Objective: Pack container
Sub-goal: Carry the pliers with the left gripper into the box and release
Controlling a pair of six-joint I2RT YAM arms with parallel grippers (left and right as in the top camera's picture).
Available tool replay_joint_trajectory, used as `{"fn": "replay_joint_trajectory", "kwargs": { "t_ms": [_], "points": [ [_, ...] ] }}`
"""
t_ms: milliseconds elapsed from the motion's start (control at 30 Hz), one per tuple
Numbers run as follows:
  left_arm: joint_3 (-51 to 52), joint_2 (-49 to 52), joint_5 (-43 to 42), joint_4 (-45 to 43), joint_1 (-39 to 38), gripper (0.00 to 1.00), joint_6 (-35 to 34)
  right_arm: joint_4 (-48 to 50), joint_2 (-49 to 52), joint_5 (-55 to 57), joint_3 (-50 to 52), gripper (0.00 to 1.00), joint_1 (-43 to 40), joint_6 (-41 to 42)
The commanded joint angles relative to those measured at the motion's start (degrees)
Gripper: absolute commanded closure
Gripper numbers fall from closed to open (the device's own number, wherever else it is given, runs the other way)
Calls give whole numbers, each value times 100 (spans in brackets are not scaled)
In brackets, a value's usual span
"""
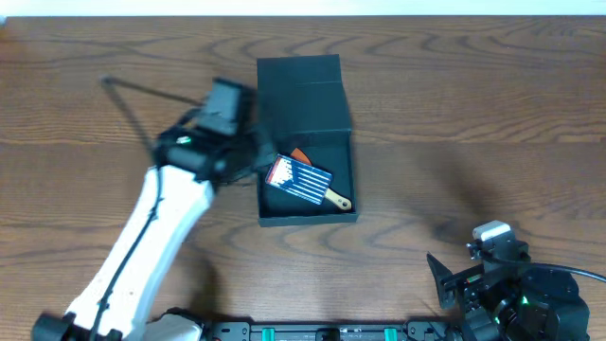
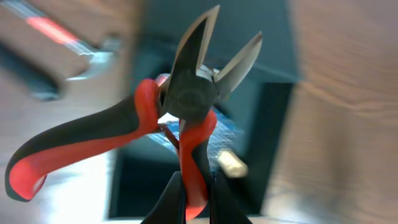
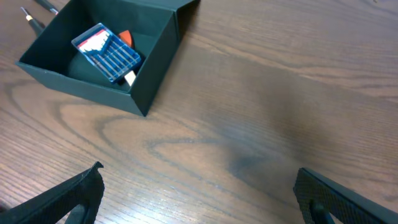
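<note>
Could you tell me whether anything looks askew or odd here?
Yes: the left tool pinches only one handle of the red-and-black cutters, so they sit splayed open and tilted beside the container.

Box (image 1: pixel 308 217) stands mid-table (image 1: pixel 473 95), its lid (image 1: pixel 301 95) lying open behind it. Inside, a pack of bits (image 1: pixel 301 180) lies on a tool handle (image 1: pixel 338 200). Cutters (image 2: pixel 186 106), held by the left gripper (image 2: pixel 196 193), hang at the box's left wall.

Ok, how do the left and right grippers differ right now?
The left gripper is shut on the cutters; the right gripper is open and empty. The left is at the box; the right is far off over the table. Both are two-finger grippers.
</note>
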State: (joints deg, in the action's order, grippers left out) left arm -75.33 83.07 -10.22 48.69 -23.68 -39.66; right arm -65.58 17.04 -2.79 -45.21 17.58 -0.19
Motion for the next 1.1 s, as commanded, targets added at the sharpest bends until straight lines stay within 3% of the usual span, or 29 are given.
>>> {"fn": "replay_joint_trajectory", "kwargs": {
  "t_ms": [0, 500, 700, 1067],
  "points": [
    [-221, 358, 66, -219, -422, 94, -1241, 0, -17, 22, 7, 1, -42, 98],
    [-221, 1722, 234, -1130, -1174, 94, -5335, 0, -17, 22, 7, 1, -42, 98],
    [-216, 2024, 350, -1128, -1241, 94, -6279, 0, -17, 22, 7, 1, -42, 98],
    [-214, 2371, 538, -876, -1235, 94, -7423, 0, -17, 22, 7, 1, -42, 98]
  ]
}}
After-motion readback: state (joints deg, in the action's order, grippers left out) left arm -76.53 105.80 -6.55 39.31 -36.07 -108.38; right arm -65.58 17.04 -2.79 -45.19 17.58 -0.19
